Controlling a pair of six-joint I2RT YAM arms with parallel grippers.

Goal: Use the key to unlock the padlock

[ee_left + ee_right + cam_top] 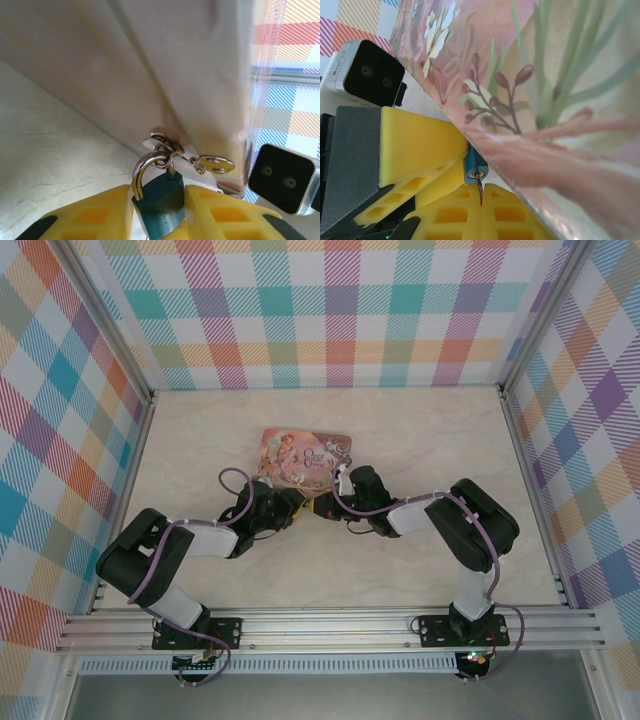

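Observation:
The teal padlock (161, 204) hangs by its silver shackle (146, 171) from the hasp ring on the pink illustrated tin (305, 454). My left gripper (159, 199) is closing on the padlock's body, one yellow finger on each side. In the right wrist view the padlock's underside (475, 171) faces me with its keyhole. My right gripper (481, 190) is shut on the thin dark key (480, 189), and the key's tip sits in the keyhole. From above, the left gripper (296, 506) and the right gripper (336, 504) meet at the tin's near edge.
The tin's side wall (165, 65) rises close above the left fingers, and its flowered lid (555, 95) lies close over the right fingers. The right wrist's camera (282, 185) sits just right of the padlock. Checked walls (340, 310) enclose the marbled table (430, 430).

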